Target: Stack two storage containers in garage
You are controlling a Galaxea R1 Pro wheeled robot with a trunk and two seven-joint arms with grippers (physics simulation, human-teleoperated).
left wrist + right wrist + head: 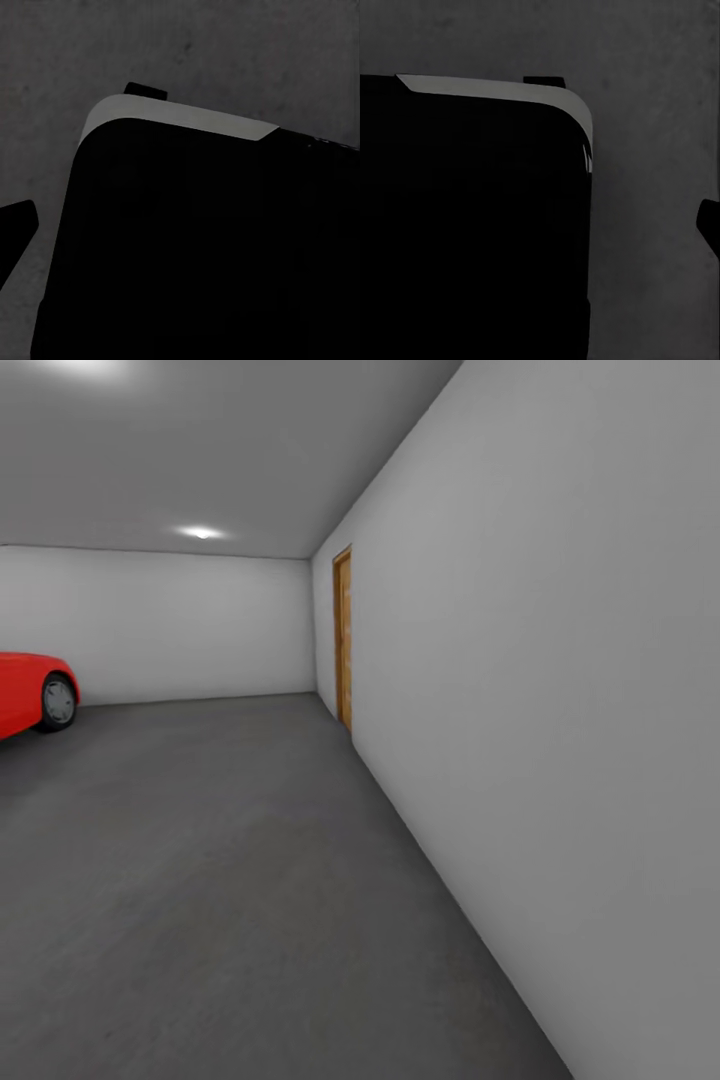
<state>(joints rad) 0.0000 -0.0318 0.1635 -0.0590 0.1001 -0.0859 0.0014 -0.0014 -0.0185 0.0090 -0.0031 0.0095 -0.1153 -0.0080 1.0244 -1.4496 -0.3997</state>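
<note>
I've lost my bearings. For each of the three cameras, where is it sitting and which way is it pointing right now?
Head view: on the robot's head, facing along the garage's right wall toward a wooden door, with a red car at left; nothing of the robot's body is in it.
Left wrist view: near the left gripper, facing down at the concrete floor past a black robot body panel.
Right wrist view: likewise, floor past a black panel.
Shared: all three see the grey concrete floor.
</note>
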